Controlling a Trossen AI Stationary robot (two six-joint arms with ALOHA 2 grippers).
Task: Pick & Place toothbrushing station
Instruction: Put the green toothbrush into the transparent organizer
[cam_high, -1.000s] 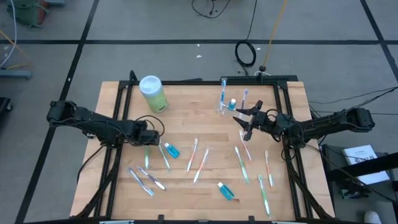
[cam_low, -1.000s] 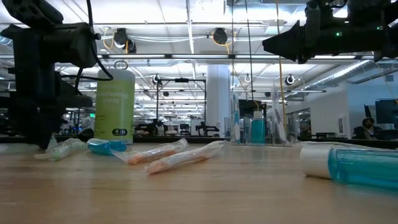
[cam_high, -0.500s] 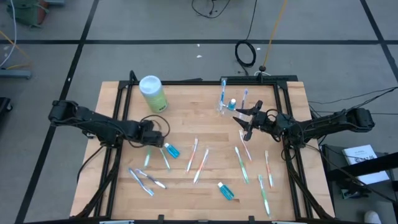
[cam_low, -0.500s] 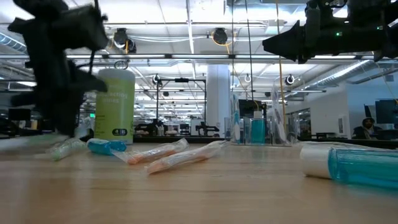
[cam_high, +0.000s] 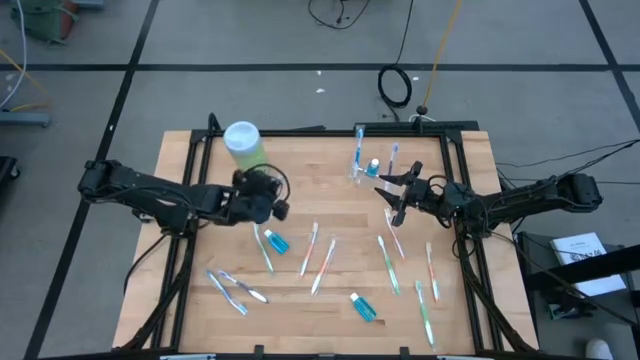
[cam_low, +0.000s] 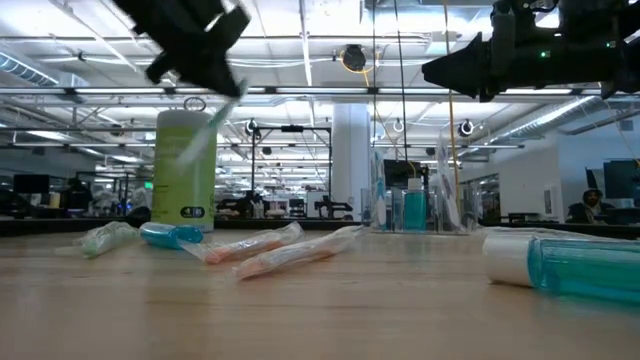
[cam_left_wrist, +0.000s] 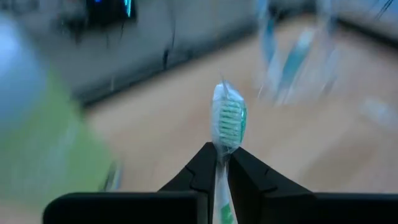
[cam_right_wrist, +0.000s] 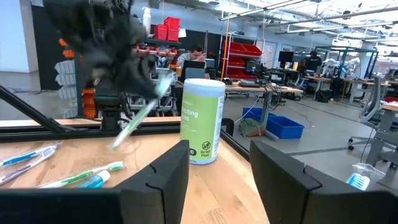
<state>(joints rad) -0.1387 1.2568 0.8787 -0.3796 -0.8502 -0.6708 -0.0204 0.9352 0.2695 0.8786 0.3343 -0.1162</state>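
Observation:
My left gripper (cam_high: 280, 207) hovers left of the table's middle, beside the light-green canister (cam_high: 245, 148), shut on a green toothbrush (cam_left_wrist: 228, 119) in a clear wrapper. The same brush slants across the low view (cam_low: 198, 135) and the right wrist view (cam_right_wrist: 140, 115). The clear cup (cam_high: 358, 172) stands at the far right of centre with brushes and a small blue mouthwash bottle upright in it. My right gripper (cam_high: 393, 193) hangs open just right of the cup, touching nothing. Several toothbrushes and two small blue mouthwash bottles lie flat on the wood. My left gripper pinches the green toothbrush's neck (cam_left_wrist: 222, 163), just behind the bristle head, between its two fingers. The head sticks out past the fingertips and the handle runs back between them. The fingers slant downward. The brush is lifted clear of the table.
The canister with the white lid stands at the far left, close behind my left gripper. Loose brushes lie scattered across the near half (cam_high: 325, 263) (cam_high: 390, 265) (cam_high: 235, 290). A black frame (cam_high: 190, 170) borders the wooden top.
My left gripper has risen from the table and gone toward the right and far side, rolling and tipping up from pointing down. It stays shut on the green toothbrush, which has come up off the wood and now hangs clear. My right arm has kept still.

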